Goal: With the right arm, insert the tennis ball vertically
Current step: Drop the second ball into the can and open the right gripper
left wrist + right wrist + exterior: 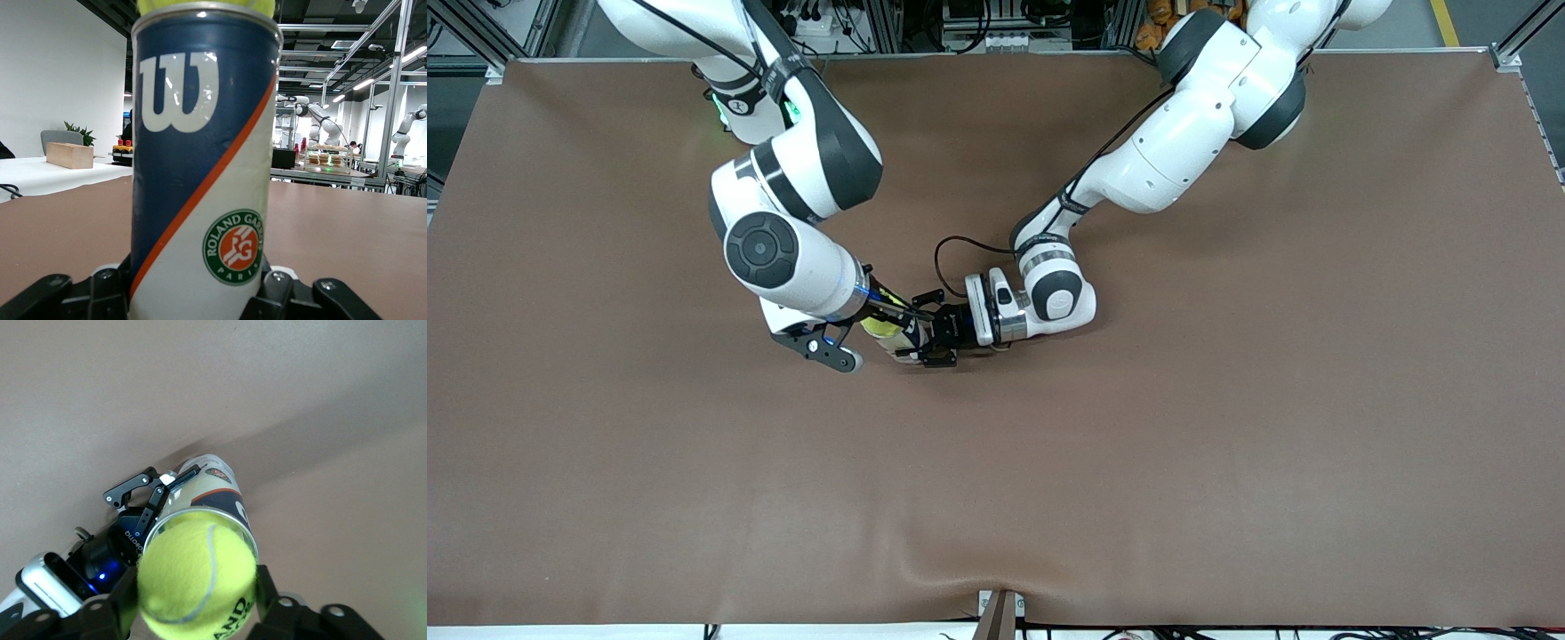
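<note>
A blue and white tennis ball can (200, 167) with an orange stripe is held upright in my left gripper. My left gripper (197, 297) is shut on its lower part, its black claw fingers (100, 287) on either side. My right gripper (197, 587) is shut on a yellow tennis ball (197, 570) and holds it right at the can's open mouth (200, 513), seen from above. In the front view the ball (880, 327) and right gripper (891, 320) are over the can (907, 347), beside the left gripper (929, 338). The ball's underside just shows over the can's rim (207, 5).
The brown cloth covers the whole table, with a small wrinkle (925, 556) at the edge nearest the front camera. The left arm's black cable (947, 253) loops above its wrist. Both forearms crowd the middle of the table.
</note>
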Action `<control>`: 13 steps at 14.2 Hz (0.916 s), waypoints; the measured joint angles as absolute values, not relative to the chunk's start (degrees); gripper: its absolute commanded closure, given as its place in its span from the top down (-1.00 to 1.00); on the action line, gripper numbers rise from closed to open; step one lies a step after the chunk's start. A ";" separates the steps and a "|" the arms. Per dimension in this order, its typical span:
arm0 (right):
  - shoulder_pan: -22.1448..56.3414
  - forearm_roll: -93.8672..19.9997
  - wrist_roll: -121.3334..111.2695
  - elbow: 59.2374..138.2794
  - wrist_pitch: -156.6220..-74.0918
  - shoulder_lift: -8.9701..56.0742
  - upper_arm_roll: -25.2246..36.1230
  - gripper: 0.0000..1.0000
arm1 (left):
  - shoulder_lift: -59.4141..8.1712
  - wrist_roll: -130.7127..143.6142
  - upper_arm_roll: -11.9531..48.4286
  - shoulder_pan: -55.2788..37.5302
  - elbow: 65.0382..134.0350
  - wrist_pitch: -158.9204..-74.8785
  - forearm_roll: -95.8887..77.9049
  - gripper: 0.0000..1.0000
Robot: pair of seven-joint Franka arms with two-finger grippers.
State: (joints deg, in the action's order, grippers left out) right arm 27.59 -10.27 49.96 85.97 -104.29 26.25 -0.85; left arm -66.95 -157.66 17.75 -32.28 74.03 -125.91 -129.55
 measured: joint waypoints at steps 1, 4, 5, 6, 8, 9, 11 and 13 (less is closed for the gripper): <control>27.69 -10.27 49.97 85.97 -104.37 26.37 -0.86 1.00 | -66.96 -157.66 17.74 -32.28 74.03 -125.90 -129.58 0.26; 27.93 -10.27 49.98 85.83 -104.38 26.37 -0.86 1.00 | -66.96 -157.66 17.74 -32.28 74.03 -125.88 -129.59 0.33; 27.93 -10.27 49.99 85.75 -104.38 26.37 -0.84 1.00 | -66.96 -157.66 17.74 -32.28 74.03 -125.87 -129.60 0.36; 27.93 -10.27 50.00 85.66 -104.38 26.37 -0.76 1.00 | -66.96 -157.66 17.74 -32.29 74.03 -125.86 -129.60 0.40; 27.89 -10.27 50.00 85.25 -104.38 26.37 -0.36 1.00 | -66.96 -157.66 17.74 -32.35 74.03 -125.82 -129.60 1.00; 27.80 -10.27 50.00 84.98 -104.38 26.35 -0.12 1.00 | -66.96 -157.66 17.74 -32.38 74.03 -125.82 -129.60 1.00; 27.14 -10.27 49.96 84.01 -104.37 26.23 0.29 1.00 | -66.97 -157.66 17.72 -32.44 74.03 -125.79 -129.60 1.00; 26.08 -10.27 49.49 83.07 -104.29 25.82 0.45 1.00 | -67.01 -157.66 17.70 -32.48 74.04 -125.79 -129.60 1.00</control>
State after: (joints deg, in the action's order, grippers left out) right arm 26.08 -10.27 49.49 83.07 -104.29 25.82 0.45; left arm -67.01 -157.66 17.70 -32.48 74.04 -125.79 -129.60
